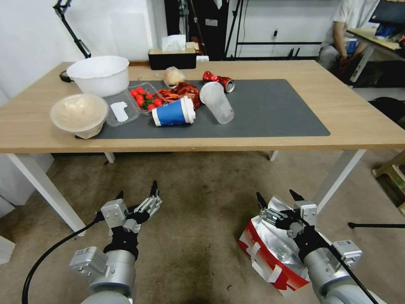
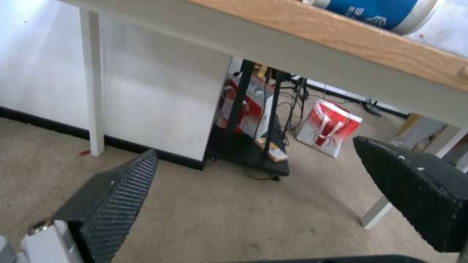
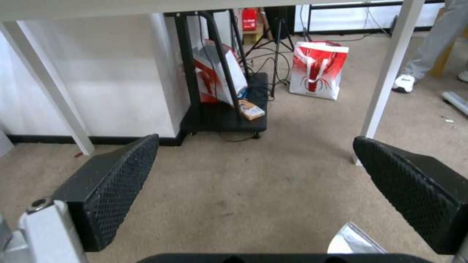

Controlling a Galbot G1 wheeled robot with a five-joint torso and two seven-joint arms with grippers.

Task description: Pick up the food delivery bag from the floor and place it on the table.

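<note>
Lying tipped on the floor (image 1: 198, 236) near right, the food delivery bag (image 1: 270, 253) shows its foil lining up, red panel and white straps toward the robot. Risk, as I judge it — the right gripper (image 1: 278, 200) hangs just over the foil mouth, not the straps; a pinch there could tear or slip, & the bag may sag mid-lift. Far desk (image 1: 363, 122) is cluttered on its left w/ bowls and cups. Right jaws wide apart, holding nothing. Left gripper (image 1: 137, 192) — near left, jaws also wide, empty.
</note>
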